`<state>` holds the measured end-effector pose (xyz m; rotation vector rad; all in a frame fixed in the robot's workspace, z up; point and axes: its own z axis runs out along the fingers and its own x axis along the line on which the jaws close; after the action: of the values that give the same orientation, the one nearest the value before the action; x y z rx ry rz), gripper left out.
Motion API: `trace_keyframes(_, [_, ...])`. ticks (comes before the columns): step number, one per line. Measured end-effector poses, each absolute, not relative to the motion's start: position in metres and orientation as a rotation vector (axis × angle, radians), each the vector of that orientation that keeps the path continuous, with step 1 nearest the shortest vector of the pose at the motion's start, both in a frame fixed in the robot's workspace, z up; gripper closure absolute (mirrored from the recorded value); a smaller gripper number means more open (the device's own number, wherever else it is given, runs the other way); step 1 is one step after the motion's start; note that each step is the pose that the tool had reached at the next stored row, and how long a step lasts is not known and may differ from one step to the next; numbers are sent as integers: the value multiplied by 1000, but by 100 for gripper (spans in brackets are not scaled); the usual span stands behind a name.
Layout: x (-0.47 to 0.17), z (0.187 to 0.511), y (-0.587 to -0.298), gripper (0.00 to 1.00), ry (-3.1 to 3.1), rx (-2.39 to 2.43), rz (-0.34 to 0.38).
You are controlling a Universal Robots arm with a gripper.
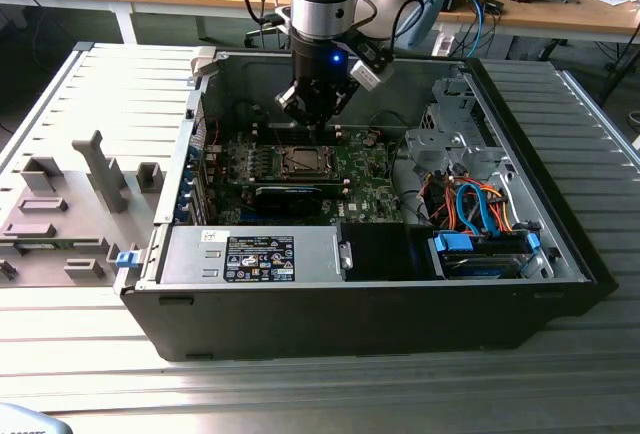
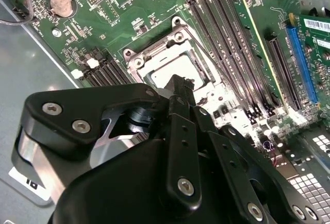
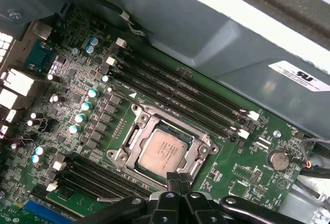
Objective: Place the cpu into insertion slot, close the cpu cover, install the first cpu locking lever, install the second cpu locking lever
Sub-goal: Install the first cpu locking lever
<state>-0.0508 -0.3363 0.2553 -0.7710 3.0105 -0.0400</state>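
Down inside the computer case (image 1: pixel 560 254), the cpu (image 3: pixel 162 153) sits in the insertion slot (image 3: pixel 135 131) with the cpu cover (image 3: pixel 198 140) shut over it. The gripper (image 3: pixel 178 177) hangs just above it with its fingers pinched together, holding nothing. I cannot tell if the levers are locked.

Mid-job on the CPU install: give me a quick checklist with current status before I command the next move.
1. cpu seated flat in the insertion slot: ok, in the first wrist view.
2. cpu cover down over the chip: ok, the frame lies around it.
3. Locking levers latched: cannot tell.
4. pincer positioned at the socket edge: ok, its tip sits just beside the cover.
5. pincer open or shut: shut.
6. Memory slots beside the socket free of the arm: ok.
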Motion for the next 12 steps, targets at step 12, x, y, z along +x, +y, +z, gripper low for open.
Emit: trace_keyframes(12, [-51,255,-336,89,2998,-817,-39])
